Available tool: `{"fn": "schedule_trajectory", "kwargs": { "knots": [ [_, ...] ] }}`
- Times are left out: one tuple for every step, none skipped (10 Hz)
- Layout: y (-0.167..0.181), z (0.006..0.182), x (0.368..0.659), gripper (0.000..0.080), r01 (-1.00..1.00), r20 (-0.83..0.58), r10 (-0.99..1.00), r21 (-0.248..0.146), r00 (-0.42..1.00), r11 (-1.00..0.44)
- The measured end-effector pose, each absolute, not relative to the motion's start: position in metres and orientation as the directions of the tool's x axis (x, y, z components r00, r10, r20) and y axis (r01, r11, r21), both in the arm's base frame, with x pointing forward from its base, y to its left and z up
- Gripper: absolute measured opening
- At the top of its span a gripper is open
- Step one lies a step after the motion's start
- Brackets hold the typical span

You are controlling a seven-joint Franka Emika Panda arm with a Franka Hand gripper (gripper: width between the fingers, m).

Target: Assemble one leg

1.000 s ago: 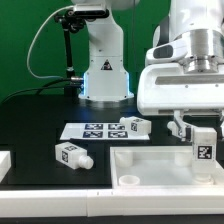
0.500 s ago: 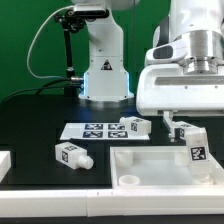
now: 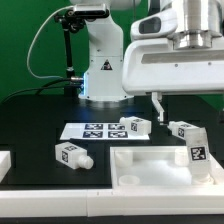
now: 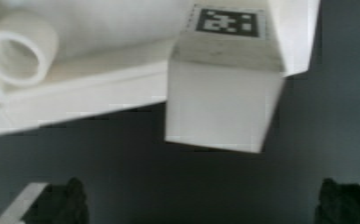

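One leg [image 3: 198, 150], a short white square post with a tag on its side, stands upright in the right corner of the big white tray-like panel [image 3: 150, 168]. My gripper [image 3: 180, 108] hangs open and empty above it, apart from it. In the wrist view the same leg [image 4: 225, 95] stands free on the panel [image 4: 88, 95], beyond my two dark fingertips [image 4: 56, 202], and the gripper [image 4: 203, 205] holds nothing. A second leg [image 3: 187, 131] sits just behind the upright one.
Two more legs lie one on the marker board's right end, one on the black table at the exterior view's left. A round socket [image 4: 17, 55] shows in the panel. The robot base [image 3: 103, 70] stands behind. A white part [image 3: 3, 165] lies at the left edge.
The gripper has let go of the upright leg, risen and shifted toward the exterior view's left. The leg stays standing in the panel's corner.
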State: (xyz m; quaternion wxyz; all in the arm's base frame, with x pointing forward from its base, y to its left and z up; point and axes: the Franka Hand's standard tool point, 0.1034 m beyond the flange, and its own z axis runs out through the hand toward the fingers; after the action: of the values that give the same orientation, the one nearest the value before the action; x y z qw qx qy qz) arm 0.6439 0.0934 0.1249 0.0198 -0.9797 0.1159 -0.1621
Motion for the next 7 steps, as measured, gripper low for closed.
{"fn": "schedule_trajectory", "kwargs": {
  "knots": [
    [0.095,0.129,0.644,0.0649,-0.242,0.23,-0.257,-0.093,0.939,-0.966],
    [0.096,0.128,0.642,0.0649,-0.249,0.142,-0.261,-0.093,0.955,-0.964],
    [0.103,0.127,0.642,0.0649,-0.259,0.092,-0.267,-0.094,0.959,-0.961],
    [0.109,0.128,0.642,0.0649,-0.263,0.031,-0.266,-0.087,0.963,-0.961],
    [0.104,0.128,0.645,0.0649,-0.269,0.035,-0.273,-0.086,0.961,-0.959],
    [0.103,0.128,0.645,0.0649,-0.273,0.038,-0.277,-0.086,0.96,-0.958],
    [0.102,0.128,0.645,0.0649,-0.273,0.037,-0.277,-0.086,0.96,-0.958]
  ]
}}
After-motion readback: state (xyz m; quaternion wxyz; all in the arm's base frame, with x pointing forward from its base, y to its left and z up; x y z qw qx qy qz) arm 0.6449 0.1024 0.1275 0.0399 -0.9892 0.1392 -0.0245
